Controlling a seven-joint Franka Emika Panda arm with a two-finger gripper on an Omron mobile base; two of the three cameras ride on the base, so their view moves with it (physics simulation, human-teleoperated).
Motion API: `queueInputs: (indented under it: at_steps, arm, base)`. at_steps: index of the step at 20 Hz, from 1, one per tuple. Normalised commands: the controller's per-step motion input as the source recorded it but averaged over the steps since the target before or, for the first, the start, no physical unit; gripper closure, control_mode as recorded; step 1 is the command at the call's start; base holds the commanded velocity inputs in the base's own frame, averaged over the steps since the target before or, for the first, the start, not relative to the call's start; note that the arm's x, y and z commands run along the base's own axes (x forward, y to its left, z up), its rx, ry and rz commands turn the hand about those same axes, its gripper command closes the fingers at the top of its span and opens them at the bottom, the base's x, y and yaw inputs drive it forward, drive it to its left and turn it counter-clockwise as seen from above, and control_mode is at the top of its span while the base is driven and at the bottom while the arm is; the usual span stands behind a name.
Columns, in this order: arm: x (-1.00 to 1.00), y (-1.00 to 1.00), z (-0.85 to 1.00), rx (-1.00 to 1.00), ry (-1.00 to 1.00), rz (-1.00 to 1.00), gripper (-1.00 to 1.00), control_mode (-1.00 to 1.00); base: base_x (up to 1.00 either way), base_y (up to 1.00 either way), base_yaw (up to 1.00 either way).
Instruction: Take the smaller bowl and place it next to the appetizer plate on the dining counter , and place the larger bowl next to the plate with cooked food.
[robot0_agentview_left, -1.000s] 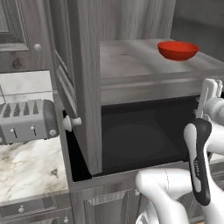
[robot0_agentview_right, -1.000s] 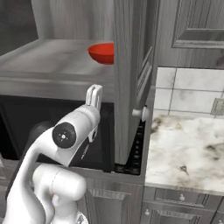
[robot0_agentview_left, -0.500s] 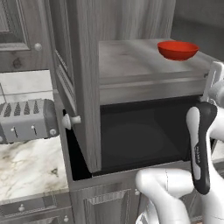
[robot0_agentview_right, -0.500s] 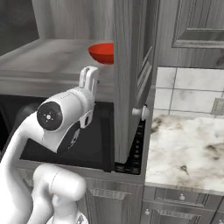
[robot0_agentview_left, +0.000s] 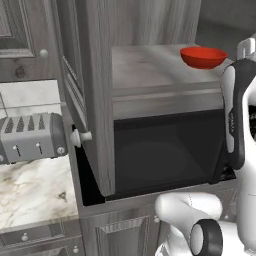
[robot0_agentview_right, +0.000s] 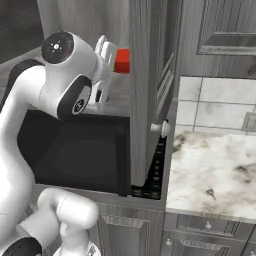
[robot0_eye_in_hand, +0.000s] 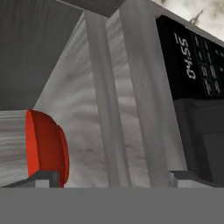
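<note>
The smaller bowl, glossy red, sits on the grey wooden shelf of an open cabinet above a microwave. My gripper hovers just right of it at shelf height. In the right base view the gripper is right in front of the red bowl, which peeks out past the door edge. In the hand view the gripper is open. The bowl lies beside one fingertip, not between the two. The larger bowl, both plates and the dining counter are out of view.
The open cabinet door with its knob juts out left of the shelf. A black microwave fills the niche below, its clock lit. A silver toaster stands on the marbled worktop.
The arm has swung upward, bringing the hand from in front of the microwave up to shelf level by the red bowl. The fingers have spread apart.
</note>
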Motion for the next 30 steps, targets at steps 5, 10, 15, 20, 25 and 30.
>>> queueInputs:
  at_steps: [5,10,15,20,25,30]
  arm:
    - [0.83,-0.05,0.12,0.00,0.05,0.14,-1.00,-1.00]
    - [0.78,-0.10,-0.04,0.00,0.07,0.24,-1.00,-1.00]
    - [0.71,0.00,0.00,-0.04,-0.03,0.10,-1.00,-1.00]
    - [0.64,0.00,-0.04,-0.03,-0.05,0.03,-1.00,-1.00]
    - [0.57,0.00,-0.38,-0.03,-0.09,0.00,-1.00,-1.00]
    - [0.32,0.00,-0.56,-0.03,0.02,0.00,-1.00,-1.00]
  base:
    - [0.00,0.00,0.00]
    - [0.00,0.00,0.00]
    - [0.00,0.00,0.00]
    - [0.00,0.00,0.00]
    - [0.00,0.00,0.00]
    - [0.00,0.00,0.00]
